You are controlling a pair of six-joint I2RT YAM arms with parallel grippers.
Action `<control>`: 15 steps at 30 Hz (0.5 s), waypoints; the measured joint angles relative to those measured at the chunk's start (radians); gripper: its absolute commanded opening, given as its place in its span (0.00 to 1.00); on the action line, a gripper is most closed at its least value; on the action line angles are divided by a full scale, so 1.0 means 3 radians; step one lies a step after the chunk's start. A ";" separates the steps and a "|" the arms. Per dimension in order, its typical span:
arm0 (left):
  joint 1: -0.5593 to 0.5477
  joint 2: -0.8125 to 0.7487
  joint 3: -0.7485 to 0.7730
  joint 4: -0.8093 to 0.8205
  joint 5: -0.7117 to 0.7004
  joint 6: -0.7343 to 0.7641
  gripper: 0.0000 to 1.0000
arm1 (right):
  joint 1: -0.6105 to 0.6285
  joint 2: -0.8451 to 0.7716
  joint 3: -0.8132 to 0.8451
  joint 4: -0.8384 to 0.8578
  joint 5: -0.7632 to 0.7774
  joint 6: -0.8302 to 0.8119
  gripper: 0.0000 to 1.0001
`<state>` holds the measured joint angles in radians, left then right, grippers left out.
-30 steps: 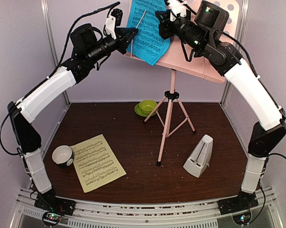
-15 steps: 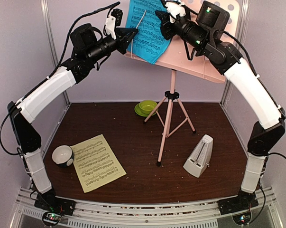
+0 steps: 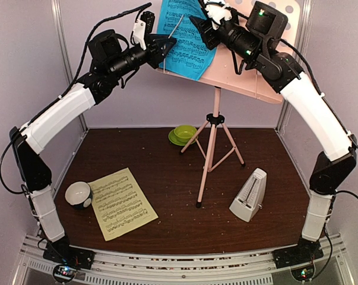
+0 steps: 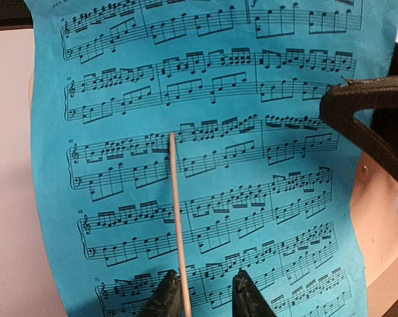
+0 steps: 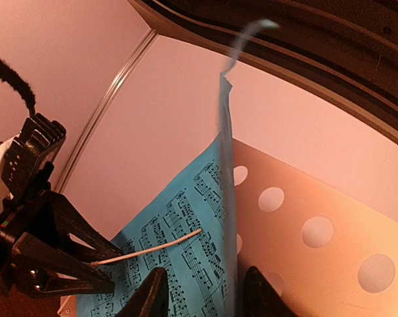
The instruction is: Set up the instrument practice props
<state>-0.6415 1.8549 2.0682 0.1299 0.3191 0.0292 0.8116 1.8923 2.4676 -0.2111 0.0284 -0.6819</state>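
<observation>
The pink music stand (image 3: 244, 65) stands on its tripod at mid-table. The blue sheet-music page (image 3: 187, 50) rests on its hole-punched desk (image 5: 331, 218). My left gripper (image 3: 167, 43) is open in front of the page (image 4: 265, 178). The stand's thin pink wire page-holder (image 4: 175, 211) runs between its fingertips (image 4: 167, 297), close to the left one. My right gripper (image 3: 197, 25) is open, its jaws astride the page's right edge (image 5: 224, 198). The pale-yellow page (image 3: 120, 203) lies flat at front left. The white metronome (image 3: 250, 195) stands at front right.
A green bowl on a saucer (image 3: 183, 134) sits behind the tripod legs (image 3: 209, 154). A small white-and-black cup (image 3: 78, 195) touches the yellow page's left edge. Pale walls with metal frame posts (image 3: 69, 59) close in the left, back and right.
My right gripper has turned a little in place at the blue page's edge. My left gripper has stayed where it was. The things on the table have not moved.
</observation>
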 measured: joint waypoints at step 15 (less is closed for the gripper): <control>-0.0003 -0.0619 -0.0401 -0.0484 -0.0411 0.0013 0.96 | 0.0005 -0.0276 -0.0159 0.0095 0.0221 0.0130 1.00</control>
<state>-0.6422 1.6691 1.9480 -0.0154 0.1959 0.0330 0.8131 1.8095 2.4199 -0.1825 0.0948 -0.6430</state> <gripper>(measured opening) 0.946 0.995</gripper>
